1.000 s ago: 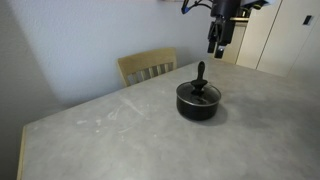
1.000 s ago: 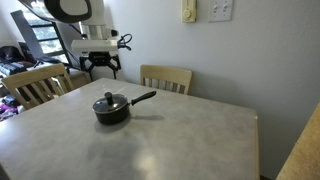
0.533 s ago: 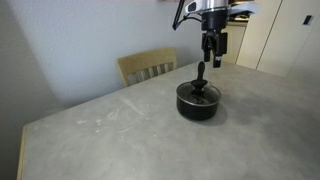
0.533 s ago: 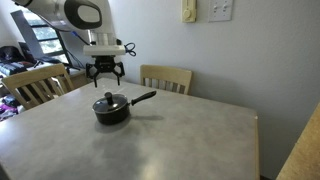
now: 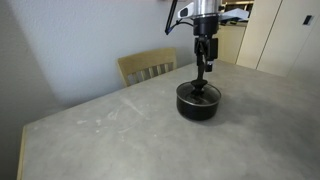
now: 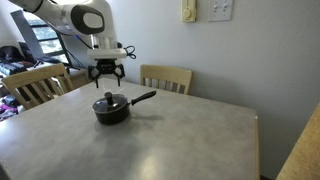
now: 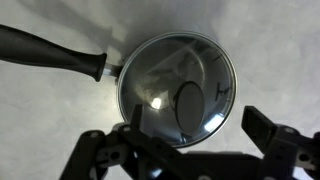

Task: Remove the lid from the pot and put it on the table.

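Observation:
The black pot (image 5: 198, 104) stands on the grey mottled table (image 5: 100, 135), and its long handle (image 6: 143, 98) sticks out sideways. The clear glass lid (image 7: 160, 75) with its dark knob (image 7: 188, 101) lies on the pot. The pot (image 6: 111, 112) and table (image 6: 190, 140) show in both exterior views. My gripper (image 5: 204, 60) hangs above the pot, open and empty, clear of the lid. In the wrist view its fingers (image 7: 195, 135) straddle the near edge of the lid, with the handle (image 7: 50, 50) at the upper left.
A pale wooden chair (image 5: 148, 66) stands at the table's far side behind the pot. It also shows in an exterior view (image 6: 166, 77), with another chair (image 6: 35, 86) at the table's end. Cabinets (image 5: 285, 35) stand behind the arm.
My gripper has moved sideways to a spot over the pot and come down a little. The pot and lid have not moved.

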### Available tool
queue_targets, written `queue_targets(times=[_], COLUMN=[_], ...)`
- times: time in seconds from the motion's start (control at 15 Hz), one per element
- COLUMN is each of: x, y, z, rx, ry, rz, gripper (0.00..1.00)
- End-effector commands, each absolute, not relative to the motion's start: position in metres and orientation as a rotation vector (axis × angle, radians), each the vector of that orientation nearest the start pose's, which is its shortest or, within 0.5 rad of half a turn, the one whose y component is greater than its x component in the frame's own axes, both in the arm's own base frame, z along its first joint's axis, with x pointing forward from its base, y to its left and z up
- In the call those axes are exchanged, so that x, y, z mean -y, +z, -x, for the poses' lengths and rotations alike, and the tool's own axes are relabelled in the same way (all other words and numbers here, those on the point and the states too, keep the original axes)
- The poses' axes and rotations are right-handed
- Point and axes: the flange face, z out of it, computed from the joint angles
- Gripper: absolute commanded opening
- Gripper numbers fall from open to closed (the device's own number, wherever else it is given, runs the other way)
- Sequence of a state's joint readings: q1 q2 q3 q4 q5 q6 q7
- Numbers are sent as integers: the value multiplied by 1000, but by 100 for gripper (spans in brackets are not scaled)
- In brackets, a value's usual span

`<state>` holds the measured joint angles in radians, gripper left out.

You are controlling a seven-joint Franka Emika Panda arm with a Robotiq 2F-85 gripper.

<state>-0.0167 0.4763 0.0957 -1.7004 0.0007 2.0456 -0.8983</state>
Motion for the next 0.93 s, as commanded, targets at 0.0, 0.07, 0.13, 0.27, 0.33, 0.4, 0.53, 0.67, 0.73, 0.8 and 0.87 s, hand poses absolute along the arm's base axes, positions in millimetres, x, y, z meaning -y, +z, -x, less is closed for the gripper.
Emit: queue_targets(times=[0.0, 0.07, 0.13, 0.27, 0.33, 0.4, 0.53, 0.67, 0.73, 0.8, 0.87], x=[-46, -47, -48, -50, -51, -51, -53, -55, -56, -57, -59], y=[310, 306, 303, 297, 295, 292, 288, 283, 280, 278, 276], z=[-653, -653, -654, -656, -657, -657, -659, -661, -661, -662, -663], rx=[1418, 1401, 1393, 1379, 1370, 1367, 1375, 1396, 1399, 1408, 1416], ry=[153, 150, 134, 99, 86, 72, 50, 28, 19, 7, 0], rz=[2695, 2713, 2719, 2736, 2744, 2748, 2754, 2744, 2744, 2737, 2732], gripper=[100, 100, 100, 100, 100, 100, 100, 100, 100, 100, 100])
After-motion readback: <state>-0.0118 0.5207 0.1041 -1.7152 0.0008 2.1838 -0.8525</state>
